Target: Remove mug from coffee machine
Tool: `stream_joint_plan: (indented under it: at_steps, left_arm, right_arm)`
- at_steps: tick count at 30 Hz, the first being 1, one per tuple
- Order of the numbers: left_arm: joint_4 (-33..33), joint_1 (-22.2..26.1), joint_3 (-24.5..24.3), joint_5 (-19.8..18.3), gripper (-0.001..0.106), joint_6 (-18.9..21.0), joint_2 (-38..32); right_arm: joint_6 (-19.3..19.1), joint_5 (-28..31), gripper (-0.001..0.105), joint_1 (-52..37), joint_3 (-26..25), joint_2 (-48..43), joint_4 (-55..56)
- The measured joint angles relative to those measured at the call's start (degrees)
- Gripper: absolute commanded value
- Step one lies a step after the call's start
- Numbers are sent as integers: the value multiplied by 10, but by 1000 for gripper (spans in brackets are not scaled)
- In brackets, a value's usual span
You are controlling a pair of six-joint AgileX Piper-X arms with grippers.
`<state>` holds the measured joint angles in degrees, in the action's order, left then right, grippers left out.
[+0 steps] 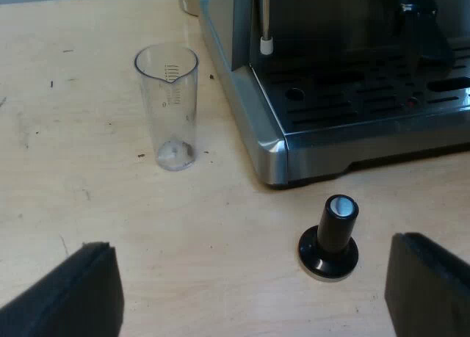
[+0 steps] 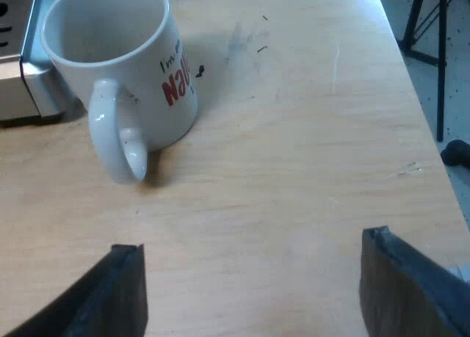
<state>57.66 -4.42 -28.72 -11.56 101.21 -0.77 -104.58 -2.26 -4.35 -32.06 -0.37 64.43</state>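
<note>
A white mug (image 2: 125, 73) with red lettering stands upright on the wooden table, beside a corner of the espresso machine (image 2: 29, 80), handle turned toward my right gripper (image 2: 250, 293). That gripper is open, a short way back from the mug, holding nothing. My left gripper (image 1: 257, 293) is open too, above the table in front of the espresso machine's drip tray (image 1: 367, 95). A tamper with a black knob (image 1: 330, 238) stands between the left fingers and the machine.
An empty measuring glass (image 1: 170, 106) stands upright near the machine's corner. The machine's steam wand (image 1: 266, 29) hangs over the tray. The table's edge (image 2: 418, 117) runs past the mug's far side, with a dark stand's legs (image 2: 433, 29) on the floor beyond.
</note>
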Motion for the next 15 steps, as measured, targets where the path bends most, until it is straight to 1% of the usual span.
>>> stream_joint_plan:
  at_steps: [8, 11, 15]
  left_arm:
    - [0, 0, 0, 0, 77, 0, 0]
    - [0, 0, 0, 0, 77, -10, 0]
    - [0, 0, 0, 0, 77, -10, 0]
  right_arm:
    - [0, 0, 63, 0, 0, 0, 0]
    - [0, 0, 63, 0, 0, 0, 0]
    - [0, 0, 63, 0, 0, 0, 0]
